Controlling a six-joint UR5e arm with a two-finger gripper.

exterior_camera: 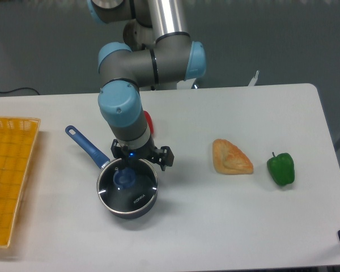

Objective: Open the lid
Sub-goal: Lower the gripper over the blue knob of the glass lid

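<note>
Glass lid (128, 182) sits flat on the dark saucepan (127, 203), left of the tabletop's (215, 226) middle, with its blue knob (123, 178) pointing straight up and white lettering near its front-right rim. Being round, it has no long axis of its own; the pan's blue handle (87, 147) gives the direction, running up and to the left toward the far edge. You can see nothing inside the pan but the dark bottom through the glass.

Your end effector (134, 161) hangs just above the lid's far rim, slightly behind the knob, holding nothing. Its fingers show below the wrist, and it stands wide open.

You have bare tabletop in front of the pan up to the near edge, and to the right as far as the piece of bread (230, 157). A green pepper (281, 168) lies just beyond it, near the right edge. Something red (148, 122) peeks out behind the arm. At the left edge stands a yellow basket (11, 170), with a small round thing barely showing at the picture's border.
</note>
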